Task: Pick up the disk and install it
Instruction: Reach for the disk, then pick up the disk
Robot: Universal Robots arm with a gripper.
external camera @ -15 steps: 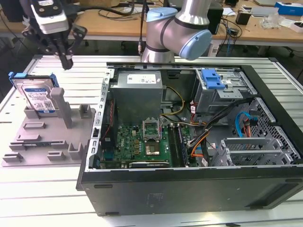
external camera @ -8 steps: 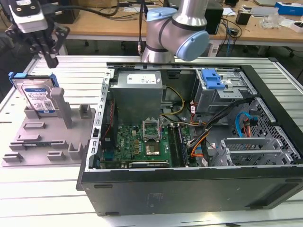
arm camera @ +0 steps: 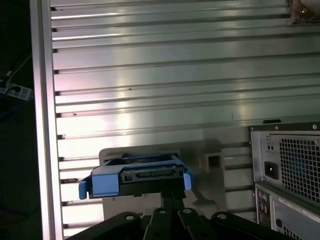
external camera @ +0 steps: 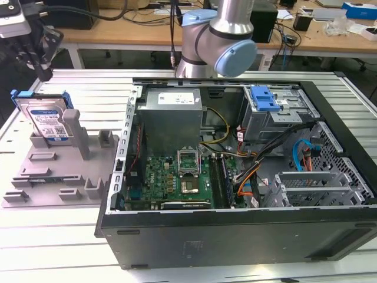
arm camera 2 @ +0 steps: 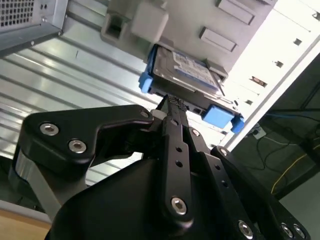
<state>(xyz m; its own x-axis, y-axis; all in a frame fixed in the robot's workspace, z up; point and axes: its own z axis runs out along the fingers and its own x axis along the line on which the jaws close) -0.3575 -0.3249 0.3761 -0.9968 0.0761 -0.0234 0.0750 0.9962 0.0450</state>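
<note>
Blue plastic framed the disk [external camera: 46,115], which stood on edge, leaning back a little, in a slot of the grey holder [external camera: 59,177]. The holder lay on the slatted metal table [external camera: 53,236] at the exterior view's left, beside the open computer case [external camera: 235,236]. The disk was outside the case, not installed. My pincer [arm camera 2: 172,106] hung close over the disk's upper end, pressed together with nothing between its tips. I could not tell whether those tips touched the blue frame.

The exterior view gave me the disk's label side and the opened inside of the case. There I saw the green board [external camera: 177,177], the grey power-supply box [external camera: 174,121] and the blue latch [external camera: 264,97] on the drive cage. The first wrist view gave me instead the disk's [arm camera: 140,177] narrow end face, seen from above. It also gave me the case's rear wall [arm camera: 287,170] with its grille and socket. The second wrist view looked along my black fingers [arm camera 2: 177,150] to the label, with the blue tabs [arm camera 2: 218,116] of the frame at either end.

I counted one disk, one holder, one case, one power-supply box, one latch, two tabs and two fingers.
</note>
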